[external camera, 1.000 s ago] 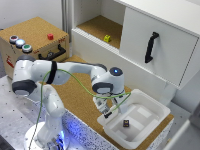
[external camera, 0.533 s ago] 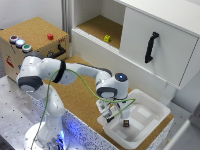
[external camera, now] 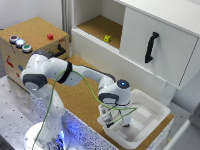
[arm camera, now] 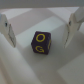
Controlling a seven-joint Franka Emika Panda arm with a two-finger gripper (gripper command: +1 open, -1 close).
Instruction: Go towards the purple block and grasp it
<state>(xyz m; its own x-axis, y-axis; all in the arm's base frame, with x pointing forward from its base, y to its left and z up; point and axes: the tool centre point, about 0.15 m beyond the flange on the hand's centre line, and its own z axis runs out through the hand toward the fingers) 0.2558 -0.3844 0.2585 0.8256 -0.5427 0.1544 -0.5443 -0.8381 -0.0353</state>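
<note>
The gripper point(arm camera: 40, 31) hangs spread wide over the white tray point(external camera: 156, 111), the purple block point(arm camera: 42, 43) between its fingers at the centre of the wrist view; it looks light, rigid, best pinched across flat sides.

The only readable marks stood on the purple block point(arm camera: 42, 43): a yellow letter "O" on its upper face and a yellow "G" on the face below it, as seen from the wrist camera. Nothing else in the room carried legible writing.
</note>
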